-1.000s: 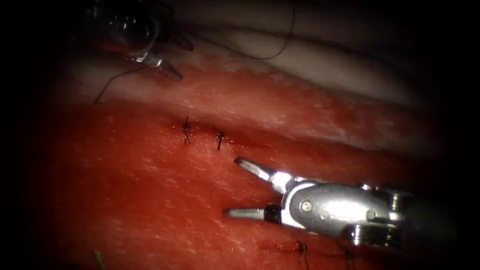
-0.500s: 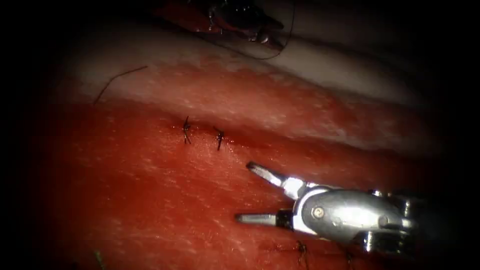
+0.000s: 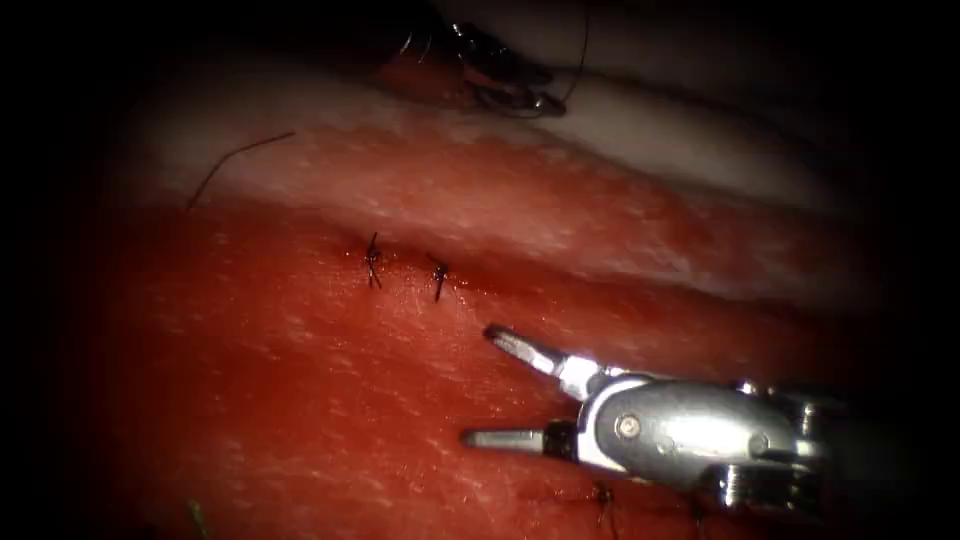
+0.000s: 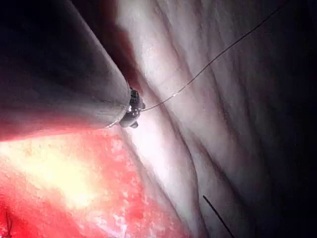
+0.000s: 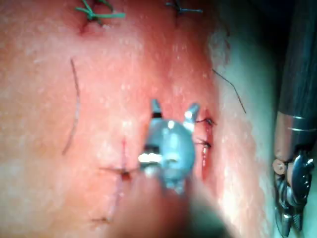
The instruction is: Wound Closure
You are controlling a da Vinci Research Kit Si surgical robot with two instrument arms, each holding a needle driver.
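Right hand: your right hand [image 3: 488, 385] hovers with its jaws wide apart and empty, just over the tissue [image 3: 280, 380]. Against a second ago it sits slightly lower and further right, almost unmoved over the last half second.
Left hand: your left hand [image 3: 500, 85] is at the far edge, well beyond the right hand. A second ago it was over to the far left; it has swung across toward the thread [image 3: 580, 50]. You cannot tell whether its jaws are apart or closed.
Thread: in the left wrist view the thread [image 4: 208, 64] runs right up to the left hand's tip [image 4: 132, 111]; a grasp looks likely, not certain.
Cut: two knots [image 3: 372, 262] lie just ahead of the right hand's upper jaw.
Needle: I cannot place it.
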